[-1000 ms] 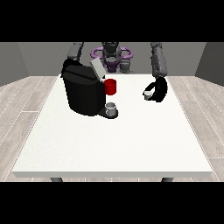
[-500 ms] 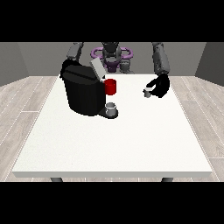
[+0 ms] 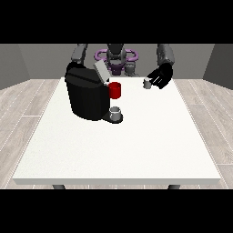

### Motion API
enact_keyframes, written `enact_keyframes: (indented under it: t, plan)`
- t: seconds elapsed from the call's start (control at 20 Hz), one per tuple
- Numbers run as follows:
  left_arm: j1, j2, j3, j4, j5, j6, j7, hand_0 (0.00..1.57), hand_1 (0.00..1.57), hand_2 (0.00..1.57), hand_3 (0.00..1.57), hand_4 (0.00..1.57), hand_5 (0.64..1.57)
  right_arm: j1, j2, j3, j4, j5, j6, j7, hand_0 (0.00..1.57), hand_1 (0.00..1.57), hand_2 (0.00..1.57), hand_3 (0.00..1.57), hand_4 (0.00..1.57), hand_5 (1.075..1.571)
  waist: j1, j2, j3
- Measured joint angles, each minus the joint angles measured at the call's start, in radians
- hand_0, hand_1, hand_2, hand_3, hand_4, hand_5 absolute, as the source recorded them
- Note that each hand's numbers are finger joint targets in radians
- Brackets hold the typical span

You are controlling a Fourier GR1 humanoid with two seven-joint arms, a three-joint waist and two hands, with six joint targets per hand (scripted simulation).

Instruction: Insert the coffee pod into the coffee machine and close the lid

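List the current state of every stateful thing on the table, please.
coffee machine: lid open, tilted up
coffee pod: held above the table, not inserted
robot hand at the view's right: shut on coffee pod
grey cup: upright under the machine's red part

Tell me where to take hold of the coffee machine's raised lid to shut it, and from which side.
Probably best at the lid's free upper edge, from above: it stands tilted open over the black coffee machine, hinged low near the red part, so pushing its raised end down should close it.
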Motion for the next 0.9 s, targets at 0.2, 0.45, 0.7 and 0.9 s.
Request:
enact_keyframes:
  t: [0.2,0.45,0.7,0.9]
  plan:
    - [-0.045,0.008,0.021,-0.003,0.0,-0.011,0.027,1.23,1.23,1.32,1.29,0.57,1.571,-0.027,-0.019,0.002,-0.015,-0.012,0.029,0.021,0.0,0.0,0.0,0.0,0.41,1.571,-0.032,0.013,-0.0001]
    - [-0.097,-0.004,0.032,-0.016,-0.003,-0.027,0.062,1.26,1.26,1.33,1.28,0.54,1.571,-0.041,-0.015,0.011,-0.022,-0.013,0.037,0.019,0.0,0.0,0.0,0.0,0.49,1.571,-0.052,0.016,-0.0003]
    - [-0.19,0.018,0.059,-0.017,-0.003,-0.04,0.116,1.27,1.27,1.31,1.24,0.51,1.571,-0.054,-0.002,0.032,-0.035,-0.01,0.041,0.016,0.0,0.0,0.0,0.0,0.49,1.571,-0.092,0.037,-0.0003]
    - [-0.253,0.036,0.092,0.0,0.009,-0.052,0.156,1.26,1.26,1.29,1.22,0.47,1.571,-0.07,0.0,0.063,-0.075,-0.009,0.037,0.042,0.0,0.0,0.0,0.0,0.53,1.571,-0.132,0.051,-0.0003]
